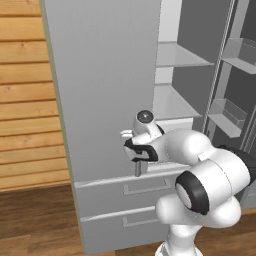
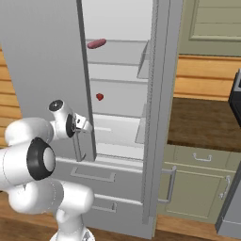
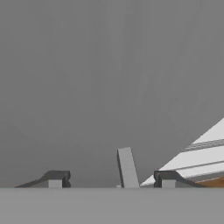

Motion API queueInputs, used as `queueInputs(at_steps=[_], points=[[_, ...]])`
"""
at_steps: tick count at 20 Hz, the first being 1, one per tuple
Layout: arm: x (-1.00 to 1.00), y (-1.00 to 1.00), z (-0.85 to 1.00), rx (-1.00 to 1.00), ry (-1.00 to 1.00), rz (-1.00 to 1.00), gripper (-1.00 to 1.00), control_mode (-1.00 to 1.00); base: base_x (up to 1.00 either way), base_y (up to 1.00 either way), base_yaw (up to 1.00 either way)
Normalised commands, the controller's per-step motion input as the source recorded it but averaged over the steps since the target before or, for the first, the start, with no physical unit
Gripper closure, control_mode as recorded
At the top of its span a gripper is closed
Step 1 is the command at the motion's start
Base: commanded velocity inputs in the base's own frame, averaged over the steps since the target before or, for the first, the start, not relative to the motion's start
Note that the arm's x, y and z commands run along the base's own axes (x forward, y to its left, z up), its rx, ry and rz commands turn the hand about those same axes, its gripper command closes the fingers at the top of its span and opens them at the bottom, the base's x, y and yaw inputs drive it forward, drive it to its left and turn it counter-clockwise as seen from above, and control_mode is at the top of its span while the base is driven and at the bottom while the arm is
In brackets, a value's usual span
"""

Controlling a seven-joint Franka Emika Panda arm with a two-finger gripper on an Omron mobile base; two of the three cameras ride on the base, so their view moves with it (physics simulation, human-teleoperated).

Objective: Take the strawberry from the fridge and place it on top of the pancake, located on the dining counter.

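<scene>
Early stage: fridge (image 2: 155, 117) open, strawberry (image 2: 100, 97) untouched on a shelf at the gripper's (image 3: 111, 179) two o'clock, whose part-open jaws straddle the door handle (image 3: 127, 167), holding nothing.

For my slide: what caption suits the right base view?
Tiny red strawberry on white shelf inside open light-grey fridge.

Matt grey fridge (image 1: 105, 90), wooden wall (image 1: 25, 95)
</scene>
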Motion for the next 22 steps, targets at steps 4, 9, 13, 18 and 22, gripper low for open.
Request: queueInputs(at_steps=[4, 9, 13, 18, 22], points=[[-0.33, 0.37, -0.18, 0.0, 0.01, -0.06, 1.0, -1.0, 0.0, 0.0, 0.0], [-0.44, 0.63, -0.33, 0.0, 0.13, -0.06, 1.0, -1.0, 0.0, 0.0, 0.0], [-0.56, 0.76, -0.54, 0.0, 0.2, -0.05, 1.0, -1.0, 0.0, 0.0, 0.0], [-0.93, 0.93, -0.65, 0.0, -0.02, -0.11, 1.0, -1.0, 0.0, 0.0, 0.0], [-0.97, 1.0, -0.56, -0.05, -0.18, -0.12, 1.0, -1.0, 0.0, 0.0, 0.0]])
